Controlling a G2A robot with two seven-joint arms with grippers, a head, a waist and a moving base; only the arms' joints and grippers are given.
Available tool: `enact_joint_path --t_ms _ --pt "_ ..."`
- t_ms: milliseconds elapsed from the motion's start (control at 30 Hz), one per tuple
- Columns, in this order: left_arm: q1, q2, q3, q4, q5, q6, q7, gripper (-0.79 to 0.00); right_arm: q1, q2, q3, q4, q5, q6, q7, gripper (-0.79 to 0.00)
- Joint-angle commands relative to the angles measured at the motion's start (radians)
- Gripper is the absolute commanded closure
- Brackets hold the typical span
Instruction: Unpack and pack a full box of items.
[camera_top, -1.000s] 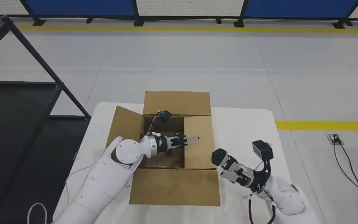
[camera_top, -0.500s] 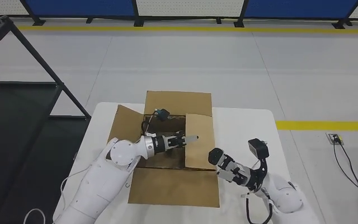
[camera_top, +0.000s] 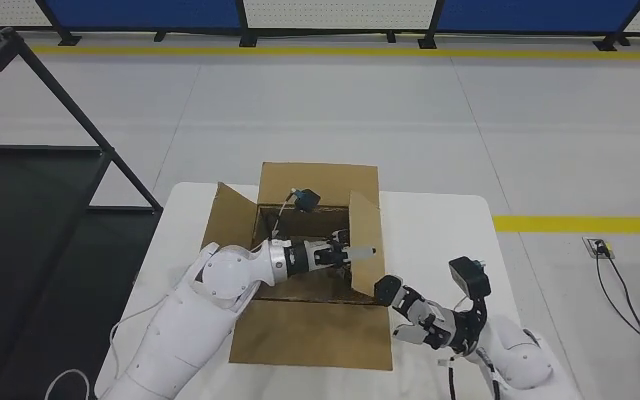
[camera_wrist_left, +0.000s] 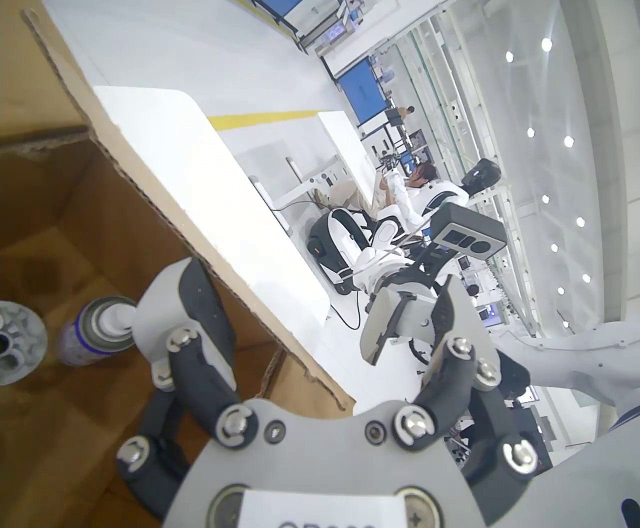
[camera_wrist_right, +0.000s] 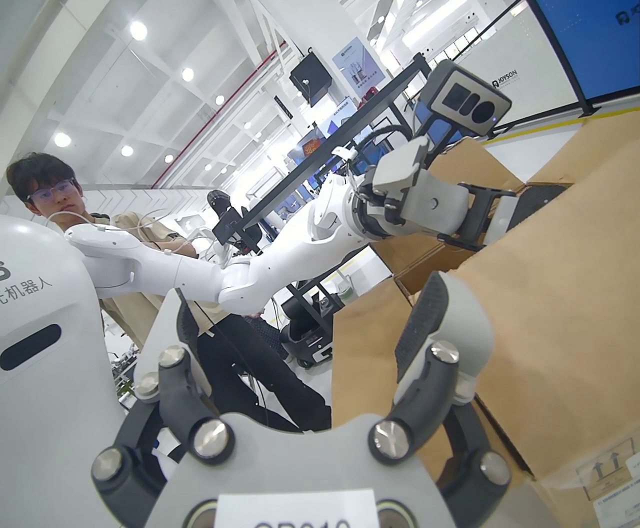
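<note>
- The left gripper (camera_wrist_left: 306, 295), jaws wide open and holding nothing, straddles the right flap (camera_top: 365, 232) of the box (camera_top: 310, 335). One finger is inside the box and the other outside.
- The right gripper (camera_top: 390, 292), also open and empty, sits well above the table, just off the box's right front corner.
- The goods stand on the box floor: a can (camera_wrist_left: 95, 325) upright, with a grey round item (camera_wrist_left: 15, 340) just beside it.
- Risk: the flap stands nearly upright with nothing clamping it. Left to itself, it could fall back over the opening and block the reach.
- Risk: a hard sideways push on the flap could slide the light box toward the right gripper or crease the cardboard.
- Risk: a finger could snag the flap's ragged edge when going down for the can.
- Room: the opening is tight beside the raised flap, while the box's far, left and front flaps are splayed outward.
- Room: the widest bare stretch of table (camera_top: 440, 225) lies right of the box, with little to its left.
</note>
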Motion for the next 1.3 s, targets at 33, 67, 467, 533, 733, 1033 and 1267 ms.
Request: enact_joint_path --t_ms 33,67,467,533,733,1033,1267 --pt "-0.011 -0.007 0.017 -0.024 0.006 0.016 0.007 -0.785 -0.011 0.014 -0.001 -0.007 -0.006 -0.013 -0.013 -0.785" --pt "-0.015 -0.01 0.023 -0.029 0.007 0.022 0.01 -0.785 -0.014 0.02 0.0 -0.008 -0.008 -0.018 -0.018 -0.785" --pt "-0.101 -0.063 0.136 0.009 0.012 0.074 0.048 -0.785 -0.101 0.086 0.033 -0.082 -0.007 -0.077 -0.077 -0.785" --pt "-0.119 -0.076 0.159 0.032 0.007 0.077 0.054 -0.785 -0.118 0.098 0.04 -0.102 -0.001 -0.077 -0.077 -0.785" --pt "-0.167 -0.123 0.232 0.14 -0.034 0.068 0.075 -0.785 -0.14 0.126 0.042 -0.125 0.009 -0.077 -0.077 -0.785" --pt "-0.224 -0.17 0.282 0.28 -0.019 0.006 0.066 -0.785 -0.156 0.129 0.079 -0.075 -0.086 -0.053 -0.181 -0.785" --pt "-0.236 -0.178 0.255 0.315 -0.046 -0.02 0.033 -0.785 -0.167 0.118 0.088 -0.083 -0.209 0.05 -0.333 -0.785"
